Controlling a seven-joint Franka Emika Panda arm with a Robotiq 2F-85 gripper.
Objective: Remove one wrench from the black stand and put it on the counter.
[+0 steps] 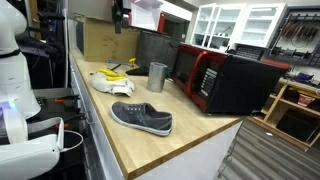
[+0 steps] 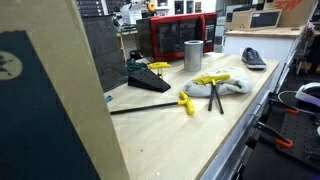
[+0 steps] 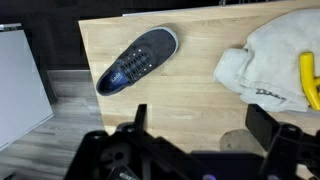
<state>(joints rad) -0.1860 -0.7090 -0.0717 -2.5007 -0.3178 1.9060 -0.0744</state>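
Sitting on counter (image 2: 205, 140): low blk wedge stand (image 2: 147, 82), yellow-handled wrench (image 2: 158, 67) atop.

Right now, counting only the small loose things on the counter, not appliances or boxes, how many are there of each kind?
Shoe: 1
Steel cup: 1
White cloth: 1
Black stand: 1
Yellow-handled wrenches: at least 3; those on the cloth overlap, so the exact number is unclear
Total: at least 7

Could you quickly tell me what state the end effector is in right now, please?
End effector: open, holding nothing, hovering above the counter.
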